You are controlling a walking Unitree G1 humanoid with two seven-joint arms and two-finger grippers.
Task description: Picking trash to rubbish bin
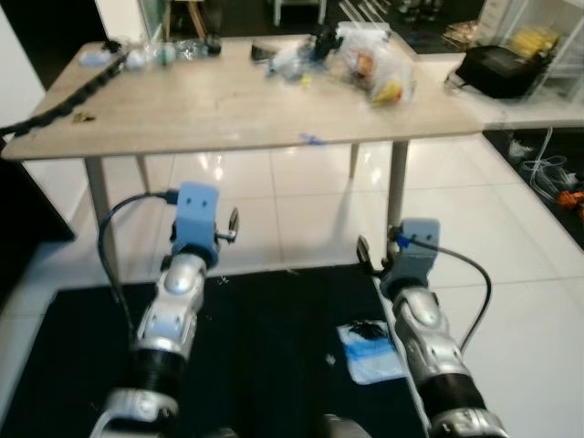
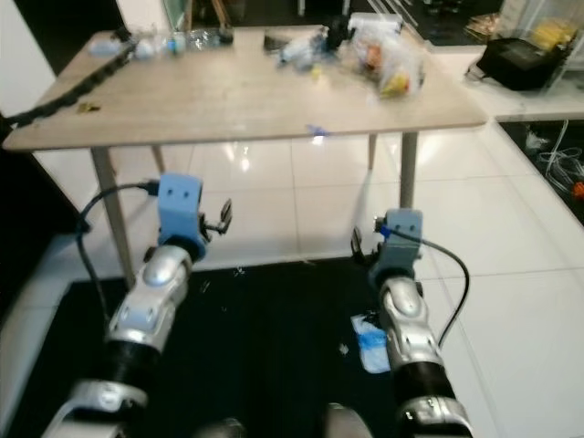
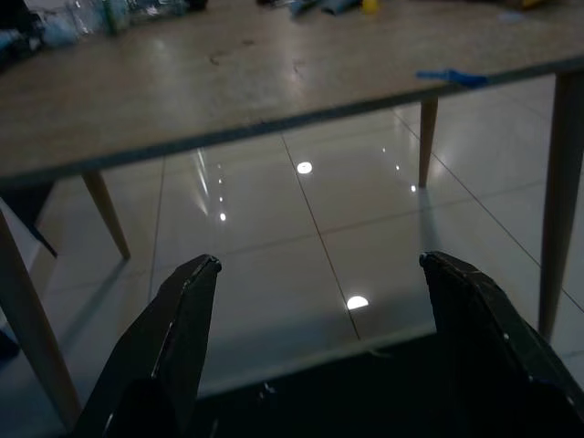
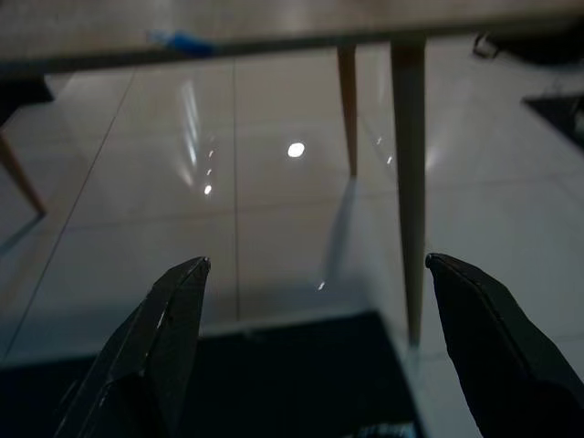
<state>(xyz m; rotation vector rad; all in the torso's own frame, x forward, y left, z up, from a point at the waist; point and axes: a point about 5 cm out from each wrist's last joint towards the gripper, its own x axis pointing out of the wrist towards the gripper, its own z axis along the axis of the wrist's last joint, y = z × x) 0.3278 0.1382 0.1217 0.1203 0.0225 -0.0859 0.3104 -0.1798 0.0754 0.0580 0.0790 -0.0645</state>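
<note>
A wooden table [image 1: 228,109] stands in front of me. On its far side lie clear plastic bags with wrappers [image 1: 374,64] and small scraps [image 1: 287,62]; a blue scrap [image 1: 312,139] lies near the front edge. A blue and white wrapper [image 1: 370,351] lies on the black mat [image 1: 265,365] beside my right arm. Both arms are held low, in front of the table and under its edge. My left gripper [image 3: 315,301] is open and holds nothing. My right gripper [image 4: 315,310] is open too, with only floor between its fingers.
A black cable chain [image 1: 78,96] runs along the table's left side, with bottles [image 1: 151,55] at the far left corner. A black bag [image 1: 502,68] sits on the white floor to the right. Cables [image 1: 547,173] lie on a black mat on the floor at the right.
</note>
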